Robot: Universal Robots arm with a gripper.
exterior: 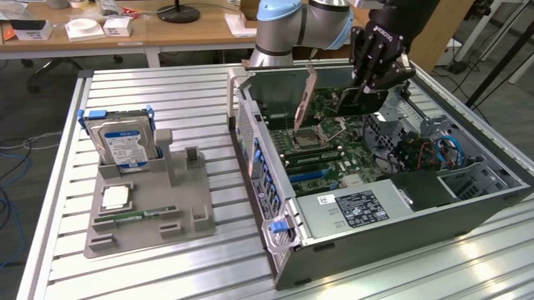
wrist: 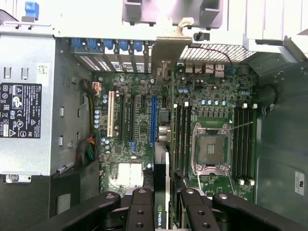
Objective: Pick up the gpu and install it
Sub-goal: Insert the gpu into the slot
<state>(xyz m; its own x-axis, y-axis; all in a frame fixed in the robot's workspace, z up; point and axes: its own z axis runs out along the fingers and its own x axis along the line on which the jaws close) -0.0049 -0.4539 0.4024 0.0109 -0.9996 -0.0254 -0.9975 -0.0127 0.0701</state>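
Observation:
The gpu [exterior: 338, 103] is a dark card with a metal bracket [exterior: 309, 94] at one end. It hangs upright above the open computer case [exterior: 376, 244], over the motherboard [exterior: 321, 159]. My black gripper [exterior: 367, 94] is shut on its top edge. In the wrist view the gpu [wrist: 161, 173] appears edge-on between my fingers [wrist: 139, 211], with its bracket [wrist: 166, 48] towards the case's rear slots. It lies roughly in line with the blue expansion slot [wrist: 154, 120], beside the CPU socket [wrist: 211, 149]. The card does not look seated in any slot.
A grey holder [exterior: 146, 219] on the slatted metal table, at the exterior view's left, carries a hard drive [exterior: 125, 144], a CPU [exterior: 115, 197] and a green memory stick [exterior: 134, 215]. Inside the case are the power supply [exterior: 354, 206], cables and drive bays. Desks stand behind.

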